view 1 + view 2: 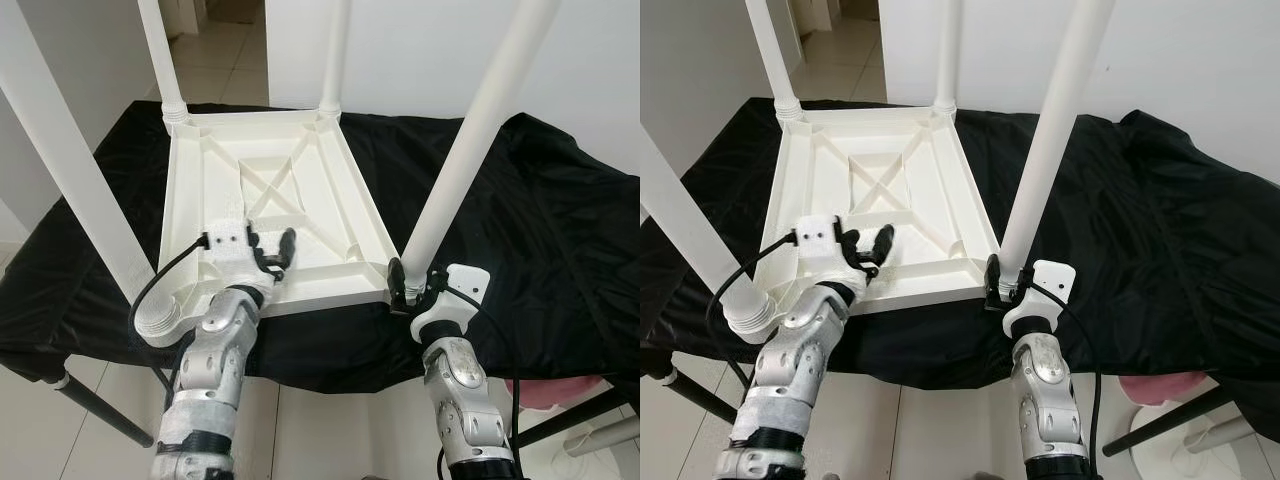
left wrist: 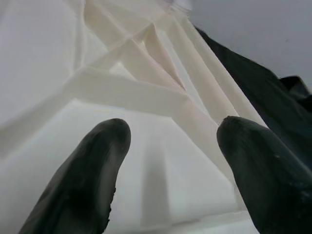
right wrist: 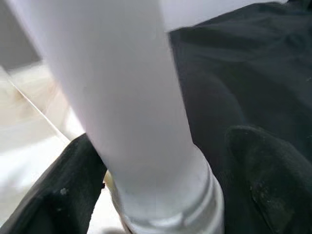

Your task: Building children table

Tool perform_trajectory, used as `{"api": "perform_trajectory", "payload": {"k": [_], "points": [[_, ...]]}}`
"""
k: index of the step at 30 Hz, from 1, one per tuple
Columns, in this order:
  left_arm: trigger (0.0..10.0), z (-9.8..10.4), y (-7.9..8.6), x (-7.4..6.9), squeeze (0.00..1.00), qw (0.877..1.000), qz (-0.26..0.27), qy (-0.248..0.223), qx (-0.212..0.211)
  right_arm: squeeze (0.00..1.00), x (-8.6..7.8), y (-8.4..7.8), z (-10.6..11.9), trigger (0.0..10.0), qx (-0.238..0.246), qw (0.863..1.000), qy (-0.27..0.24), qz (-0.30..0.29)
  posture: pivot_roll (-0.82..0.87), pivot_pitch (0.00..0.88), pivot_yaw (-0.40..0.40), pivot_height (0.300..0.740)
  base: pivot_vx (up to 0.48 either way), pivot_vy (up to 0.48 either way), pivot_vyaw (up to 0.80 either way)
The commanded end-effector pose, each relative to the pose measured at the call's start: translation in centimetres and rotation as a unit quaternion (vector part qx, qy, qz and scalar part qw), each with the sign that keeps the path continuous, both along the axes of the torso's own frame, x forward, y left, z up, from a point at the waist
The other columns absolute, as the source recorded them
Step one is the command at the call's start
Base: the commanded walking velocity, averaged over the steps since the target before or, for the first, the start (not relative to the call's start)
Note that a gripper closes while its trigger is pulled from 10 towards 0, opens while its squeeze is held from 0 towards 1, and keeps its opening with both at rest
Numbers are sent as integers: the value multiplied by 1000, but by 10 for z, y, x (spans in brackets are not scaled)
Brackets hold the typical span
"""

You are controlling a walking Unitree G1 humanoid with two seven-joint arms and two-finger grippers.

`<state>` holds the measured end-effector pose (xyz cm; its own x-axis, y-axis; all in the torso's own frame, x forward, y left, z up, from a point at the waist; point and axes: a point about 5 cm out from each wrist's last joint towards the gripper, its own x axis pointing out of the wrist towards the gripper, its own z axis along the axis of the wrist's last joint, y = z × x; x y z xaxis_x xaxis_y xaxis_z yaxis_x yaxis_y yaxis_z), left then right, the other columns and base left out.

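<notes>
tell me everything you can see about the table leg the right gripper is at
The leg is a smooth white round tube, plastic by its look, standing nearly upright at the near right corner of the upturned tabletop. A ribbed collar rings its base. The right gripper has a black finger on each side of the base, one touching it.

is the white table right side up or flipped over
Flipped: the tabletop lies ribbed underside up on the black cloth, legs pointing upward.
</notes>
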<state>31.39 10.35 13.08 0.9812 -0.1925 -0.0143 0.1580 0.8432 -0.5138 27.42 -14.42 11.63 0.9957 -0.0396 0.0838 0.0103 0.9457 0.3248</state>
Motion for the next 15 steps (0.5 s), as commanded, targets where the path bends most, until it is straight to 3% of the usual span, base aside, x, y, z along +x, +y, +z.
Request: {"api": "perform_trajectory", "payload": {"k": [1, 3, 8, 15], "points": [[10000, 0, -9, 1, 0, 998, -13, 9, -61, 0, 3, 14, 8, 10000, 85, 996, -17, 2, -56, 0, -5, 740, 0, 0, 0], [10000, 4, -6, 3, 0, 997, -8, 4, -82, 0, 3, 16, 11, 10000, 117, 993, -24, 15, -57, 0, -4, 740, 0, 0, 0], [10000, 11, -3, 6, 0, 994, -11, -10, -107, 0, 2, 16, 12, 10000, 144, 989, -24, 34, -59, 13, 5, 740, 0, 0, 0], [10000, 16, 0, 7, 0, 993, -8, -21, -113, 0, 2, 16, 13, 10000, 158, 986, -28, 42, -60, 20, 8, 740, 0, 0, 0]]}}
